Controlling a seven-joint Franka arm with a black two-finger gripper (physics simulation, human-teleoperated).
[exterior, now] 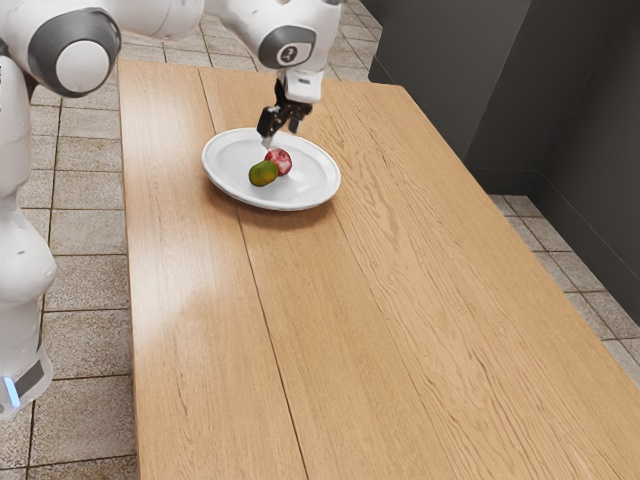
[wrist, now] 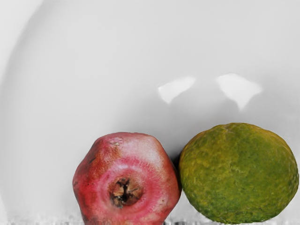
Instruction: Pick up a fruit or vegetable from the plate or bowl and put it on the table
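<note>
Just above the white plate [exterior: 225, 170] hangs my gripper [exterior: 281, 134], pointing down with its two fingers apart and nothing held. Under it, a red pomegranate [exterior: 280, 161] lies on the plate against a green-yellow citrus fruit [exterior: 262, 174]. In the wrist view the pomegranate [wrist: 126, 180] turns its crown toward the camera, and the green fruit [wrist: 239, 173] sits right beside it. Both rest on the white surface of the plate [wrist: 93, 70].
The wooden table [exterior: 330, 330] stretches from the plate toward the exterior view's bottom and right. Dark cabinets [exterior: 450, 80] stand beyond its far right edge, above a tiled floor.
</note>
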